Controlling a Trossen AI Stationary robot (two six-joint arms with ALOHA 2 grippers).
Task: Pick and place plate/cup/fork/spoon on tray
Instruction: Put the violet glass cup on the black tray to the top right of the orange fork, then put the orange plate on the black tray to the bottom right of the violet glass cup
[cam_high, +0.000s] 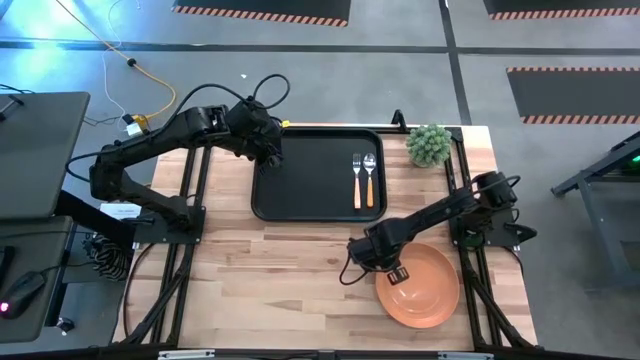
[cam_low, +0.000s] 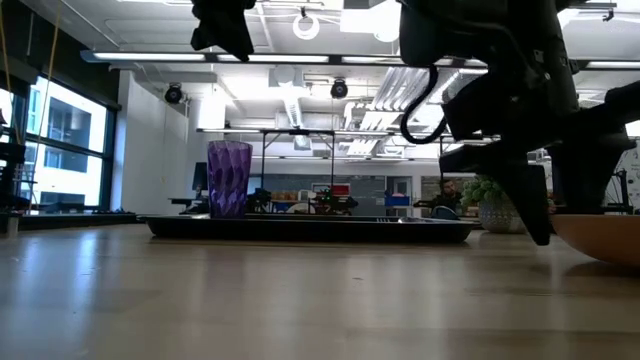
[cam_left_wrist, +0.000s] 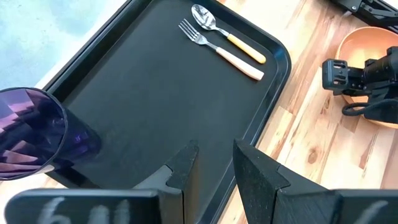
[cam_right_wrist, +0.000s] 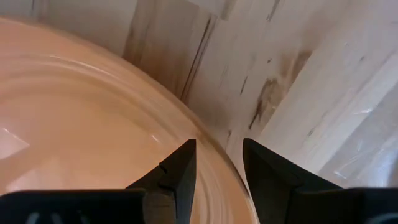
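Orange plate (cam_high: 420, 288) on the wooden tabletop (cam_high: 280, 290), off the tray, partly covered from above by the right claw (cam_right_wrist: 219, 163); fingers parted, straddling the plate's rim, one inside, one outside. Black tray (cam_high: 310, 175) farther back, with fork (cam_high: 356, 178) and spoon (cam_high: 369, 176) lying side by side near one end. Purple cup (cam_low: 229, 178) upright at the tray's opposite end, hidden from above under the left claw (cam_left_wrist: 211, 158), which hangs over it released, gripping nothing. Cup cut off at the edge of the left wrist view.
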